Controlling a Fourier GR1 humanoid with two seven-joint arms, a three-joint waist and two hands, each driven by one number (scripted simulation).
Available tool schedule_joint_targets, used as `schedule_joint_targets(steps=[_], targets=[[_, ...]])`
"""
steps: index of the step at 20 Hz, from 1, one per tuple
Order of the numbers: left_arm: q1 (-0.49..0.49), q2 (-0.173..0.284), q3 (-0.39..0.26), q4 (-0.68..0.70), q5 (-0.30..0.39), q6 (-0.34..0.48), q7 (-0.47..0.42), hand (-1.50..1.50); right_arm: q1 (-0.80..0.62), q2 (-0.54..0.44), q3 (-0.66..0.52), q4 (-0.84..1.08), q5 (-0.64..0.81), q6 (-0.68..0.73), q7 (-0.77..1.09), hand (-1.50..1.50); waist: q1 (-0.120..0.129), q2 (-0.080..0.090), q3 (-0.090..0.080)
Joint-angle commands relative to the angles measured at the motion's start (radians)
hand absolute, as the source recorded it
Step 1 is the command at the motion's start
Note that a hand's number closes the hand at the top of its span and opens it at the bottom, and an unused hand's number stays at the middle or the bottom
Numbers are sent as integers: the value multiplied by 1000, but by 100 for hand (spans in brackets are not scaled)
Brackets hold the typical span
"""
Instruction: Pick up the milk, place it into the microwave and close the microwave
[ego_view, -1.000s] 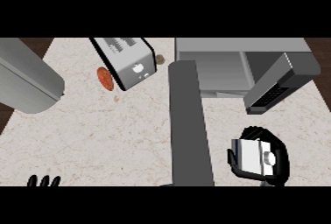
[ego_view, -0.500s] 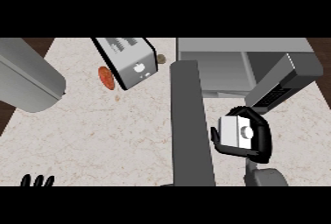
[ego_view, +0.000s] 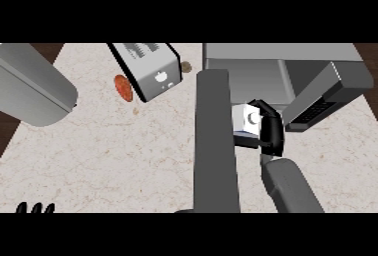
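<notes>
The milk (ego_view: 246, 119) is a small white carton with a dark mark on its face, and my right hand (ego_view: 270, 131) is shut on it, black fingers curled round its right side. It hangs just in front of the open microwave (ego_view: 251, 80), close to the mouth of the cavity. The microwave's door (ego_view: 215, 150) stands open as a long grey slab running toward me, directly left of the carton. Only the fingertips of my left hand (ego_view: 35, 207) show, resting at the lower left edge.
A toaster (ego_view: 151, 70) lies tilted at the back, with a red round thing (ego_view: 122, 86) beside it and a small brown object (ego_view: 186, 66) near the microwave. A large grey cylinder (ego_view: 33, 85) fills the left. The microwave's dark control panel (ego_view: 325, 105) is at the right.
My right hand has carried the milk up and to the left, from the counter's lower right to just in front of the microwave's opening. The left hand has stayed put.
</notes>
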Motion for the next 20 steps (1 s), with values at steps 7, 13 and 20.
schedule_joint_targets(steps=[7, 13, 20], targets=[[-33, 3, 10, 23, 2, -10, 23, -150, -341, -55, -187, 532, -41, -11, -161, 150, 23, 12, 2], [-33, -17, -23, -11, -20, -7, 17, -150, -411, -103, -197, 699, 14, -101, -200, 150, 44, 21, 3], [-51, 31, 34, 47, 12, -57, 1, -150, -487, -156, -210, 799, 36, -127, -223, 150, 75, 35, 4]])
